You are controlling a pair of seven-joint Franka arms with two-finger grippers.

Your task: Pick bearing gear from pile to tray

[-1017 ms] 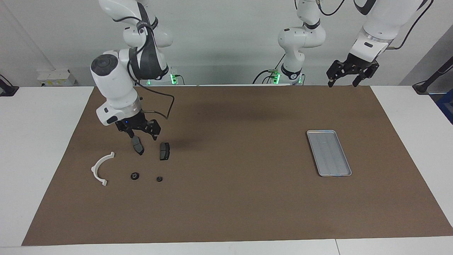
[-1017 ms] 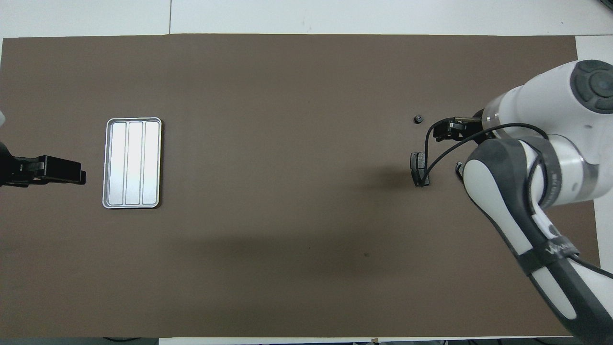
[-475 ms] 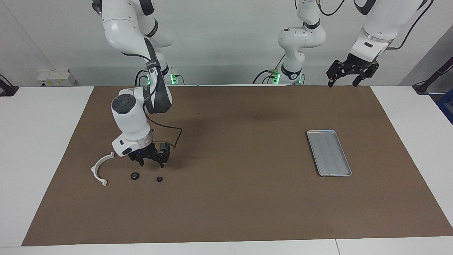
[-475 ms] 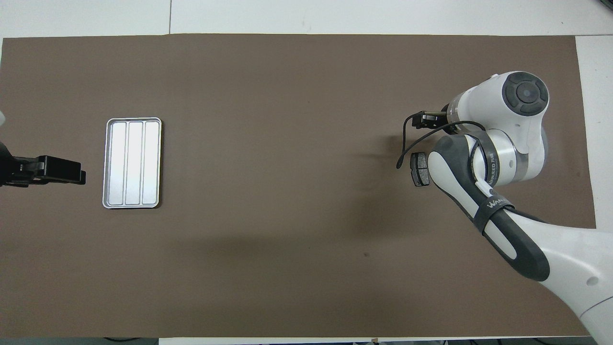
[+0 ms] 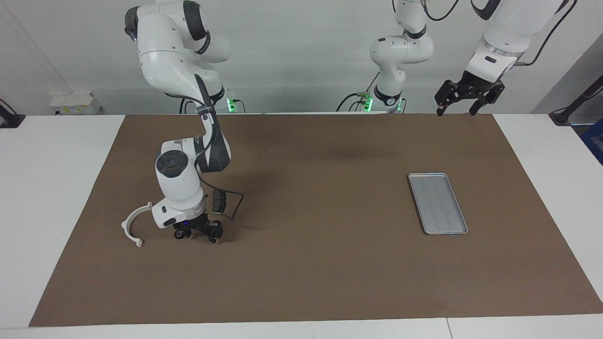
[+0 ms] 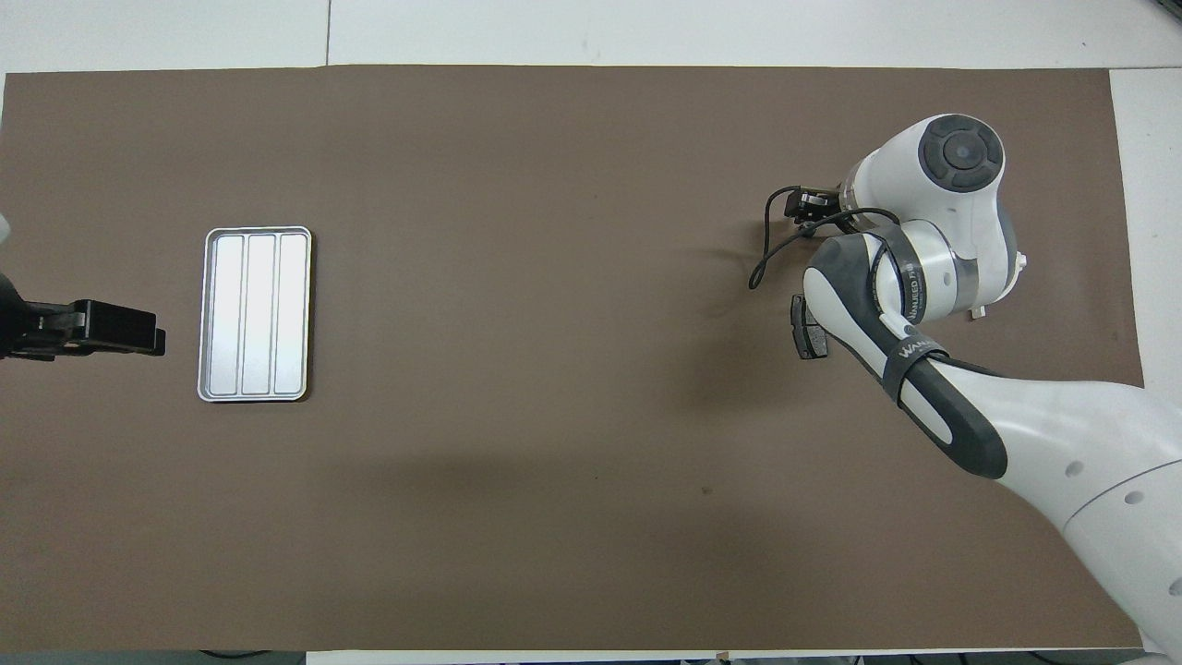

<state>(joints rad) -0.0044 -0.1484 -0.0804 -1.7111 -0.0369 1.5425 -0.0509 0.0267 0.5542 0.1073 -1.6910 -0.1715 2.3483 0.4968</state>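
Observation:
The pile lies toward the right arm's end of the mat: a white curved arc, a dark brake pad and a small black round piece. My right gripper is down at the mat among the round pieces, open, one finger beside that round piece. Its wrist hides the rest of the pile, and I cannot tell whether anything sits between the fingers. The silver tray lies empty toward the left arm's end. My left gripper waits raised and open over that end of the mat.
A brown mat covers most of the white table. The right arm's forearm and black cable hang over the pile in the overhead view.
My right arm has come down from above the brake pads to the mat at the small round pieces, farther from the robots. The left arm has not moved.

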